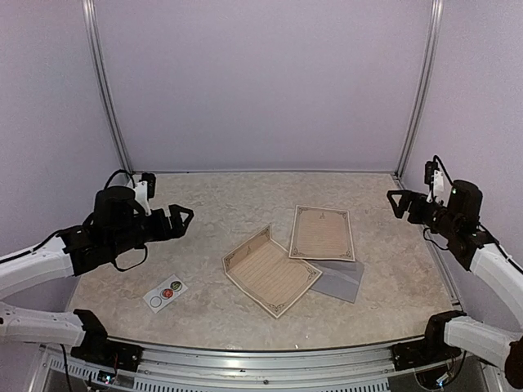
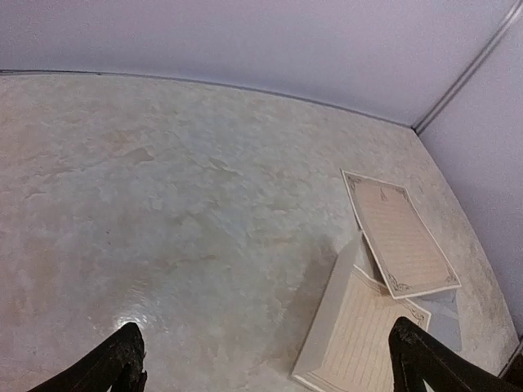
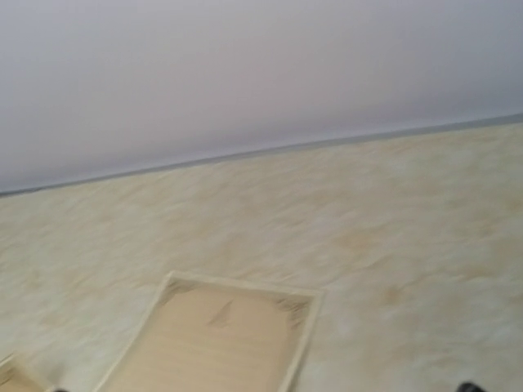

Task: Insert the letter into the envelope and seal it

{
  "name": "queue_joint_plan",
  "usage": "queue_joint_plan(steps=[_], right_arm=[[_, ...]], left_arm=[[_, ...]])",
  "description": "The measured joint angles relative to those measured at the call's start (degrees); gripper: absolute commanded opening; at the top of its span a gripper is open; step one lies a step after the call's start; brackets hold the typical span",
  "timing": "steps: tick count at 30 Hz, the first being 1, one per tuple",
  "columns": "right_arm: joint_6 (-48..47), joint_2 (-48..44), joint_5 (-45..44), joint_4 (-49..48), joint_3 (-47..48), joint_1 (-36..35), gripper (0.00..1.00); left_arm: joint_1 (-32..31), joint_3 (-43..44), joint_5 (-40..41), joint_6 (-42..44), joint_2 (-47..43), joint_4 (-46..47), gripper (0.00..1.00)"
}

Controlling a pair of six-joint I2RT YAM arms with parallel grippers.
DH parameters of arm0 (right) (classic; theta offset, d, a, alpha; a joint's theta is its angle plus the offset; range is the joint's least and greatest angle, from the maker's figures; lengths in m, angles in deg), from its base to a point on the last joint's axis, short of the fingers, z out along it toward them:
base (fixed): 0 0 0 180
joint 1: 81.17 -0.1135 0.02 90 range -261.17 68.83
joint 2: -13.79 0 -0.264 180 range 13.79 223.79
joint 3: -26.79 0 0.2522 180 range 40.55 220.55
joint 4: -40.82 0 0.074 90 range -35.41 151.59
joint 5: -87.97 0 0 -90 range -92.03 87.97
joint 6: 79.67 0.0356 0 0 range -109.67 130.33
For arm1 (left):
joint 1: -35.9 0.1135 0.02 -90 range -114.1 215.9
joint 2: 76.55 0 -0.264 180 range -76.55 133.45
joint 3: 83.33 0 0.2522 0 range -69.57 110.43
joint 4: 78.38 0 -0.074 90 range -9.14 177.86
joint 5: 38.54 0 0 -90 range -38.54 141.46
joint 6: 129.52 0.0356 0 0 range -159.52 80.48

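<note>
Tabletop [image 1: 245,196]; left tool [image 1: 181,220], right tool [image 1: 395,204] aloft

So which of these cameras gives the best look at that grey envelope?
The top external view: much of the envelope shows there, with one edge tucked under the cream sheets. The left wrist view catches only a grey sliver beside the sheets. The right wrist view misses it altogether.
</note>
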Motion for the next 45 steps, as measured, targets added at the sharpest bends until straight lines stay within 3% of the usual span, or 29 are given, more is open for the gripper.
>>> queue_joint_plan(steps=[3,6,14,17,21,23,30,34,39,45], right_arm=[[1.18,0.02,2.84,1.05,-0.02,-1.68,1.0],[2.19,0.0,4.79,1.42,-0.44,-4.46,1.0],[3.63,-0.39,6.47,2.58,-2.58,-8.02,0.99],[3.65,-0.61,6.45,3.54,-2.58,-8.33,0.99],[3.61,-1.05,6.43,4.33,-2.58,-8.37,0.99],[3.58,-1.09,6.45,4.61,-2.58,-8.39,0.99],[6.69,2.84,8.24,6.49,-0.79,-8.98,0.99],[11.39,5.55,11.08,6.75,0.85,-11.19,1.0],[17.42,5.7,12.9,4.72,0.31,-15.28,0.99],[23.78,5.86,14.75,-5.16,-3.5,-22.27,0.99]], left_arm=[[-9.29,3.21,-1.7,2.05,8.28,0.13,0.99],[-14.56,8.04,-2.84,4.24,18.56,-0.46,0.99],[-15.98,14.36,-3.13,7.87,36.72,-2.43,0.97],[-16.13,16.13,-3.17,8.81,40.74,-3.13,0.75],[-16.44,17.59,-3.67,9.62,44.59,-2.84,0.17],[-16.83,17.59,-3.89,10.45,45.77,-2.75,0.0],[-17.79,18.47,-3.15,9.44,44.76,-6.32,0.0],[-17.79,18.38,-4.74,5.57,34.1,-8.68,0.0],[-17.84,16.5,-9.38,1.36,18.88,-2.32,0.0],[-17.92,13.77,-15.39,-0.2,12.94,5.01,0.0]])
